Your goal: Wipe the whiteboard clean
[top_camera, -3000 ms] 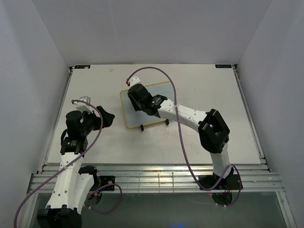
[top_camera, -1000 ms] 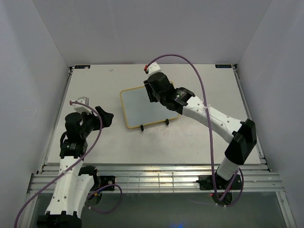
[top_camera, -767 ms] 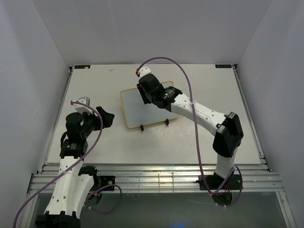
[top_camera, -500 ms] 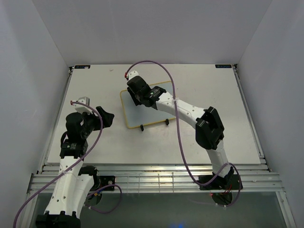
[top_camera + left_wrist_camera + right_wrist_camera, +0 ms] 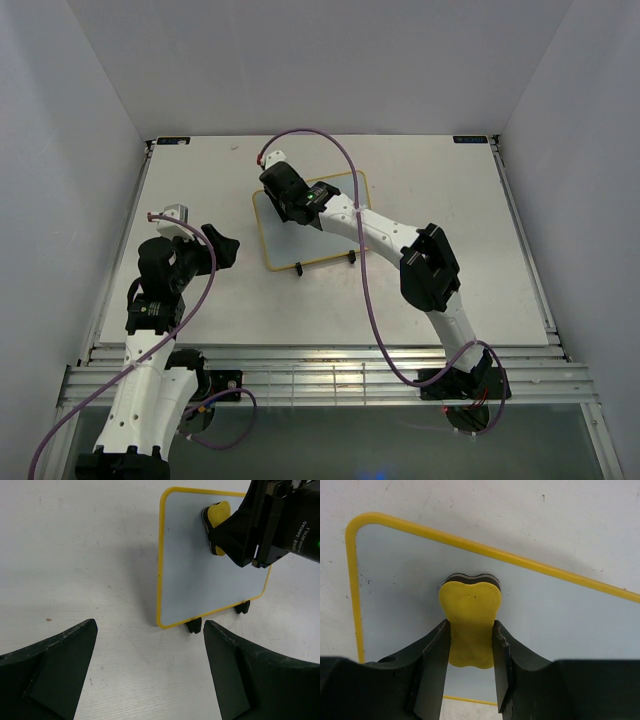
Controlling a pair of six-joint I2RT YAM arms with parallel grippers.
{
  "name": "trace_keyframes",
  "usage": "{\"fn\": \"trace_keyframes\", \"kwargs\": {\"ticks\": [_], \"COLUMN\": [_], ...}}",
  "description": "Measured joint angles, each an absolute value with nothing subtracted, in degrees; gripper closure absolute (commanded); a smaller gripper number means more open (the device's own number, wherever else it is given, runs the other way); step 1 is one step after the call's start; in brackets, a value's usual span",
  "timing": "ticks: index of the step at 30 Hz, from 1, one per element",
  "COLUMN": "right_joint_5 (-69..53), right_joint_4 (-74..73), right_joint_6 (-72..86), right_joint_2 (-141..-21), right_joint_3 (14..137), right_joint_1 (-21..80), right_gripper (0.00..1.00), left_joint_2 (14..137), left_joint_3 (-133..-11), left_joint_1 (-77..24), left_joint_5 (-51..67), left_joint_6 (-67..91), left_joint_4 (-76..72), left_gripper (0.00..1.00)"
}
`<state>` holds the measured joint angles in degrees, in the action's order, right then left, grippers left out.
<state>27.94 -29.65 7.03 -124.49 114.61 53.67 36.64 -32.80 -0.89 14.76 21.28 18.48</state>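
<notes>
The whiteboard (image 5: 300,235), white with a thin yellow rim, leans on a black wire stand (image 5: 324,263) mid-table; its face shows no scribbles in the left wrist view (image 5: 200,587) or the right wrist view (image 5: 560,615). My right gripper (image 5: 282,192) is shut on the yellow eraser (image 5: 470,625) and presses it against the board near its upper left corner; the eraser also shows in the left wrist view (image 5: 217,520). My left gripper (image 5: 222,246) is open and empty, hovering left of the board, its fingertips (image 5: 65,650) wide apart.
The white table (image 5: 450,250) is bounded by grey walls on three sides. A metal rail (image 5: 330,375) runs along the near edge. The right arm's purple cable (image 5: 345,170) arcs over the board.
My right gripper has swept the eraser leftward across the board from its middle to the upper left corner. The left arm has stayed still.
</notes>
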Motion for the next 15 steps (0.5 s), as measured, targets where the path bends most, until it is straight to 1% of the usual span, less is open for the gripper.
{"fn": "trace_keyframes", "kwargs": {"ticks": [15], "right_joint_5": [28.8], "right_joint_4": [-29.9], "right_joint_6": [6.0], "right_joint_2": [-127.3], "right_joint_3": [117.7], "right_joint_1": [54.0], "right_gripper": [0.72], "left_joint_2": [36.6], "left_joint_3": [-32.8], "left_joint_1": [-0.9], "left_joint_5": [14.8], "left_joint_6": [21.3], "left_joint_4": [18.5], "left_gripper": [0.02]}}
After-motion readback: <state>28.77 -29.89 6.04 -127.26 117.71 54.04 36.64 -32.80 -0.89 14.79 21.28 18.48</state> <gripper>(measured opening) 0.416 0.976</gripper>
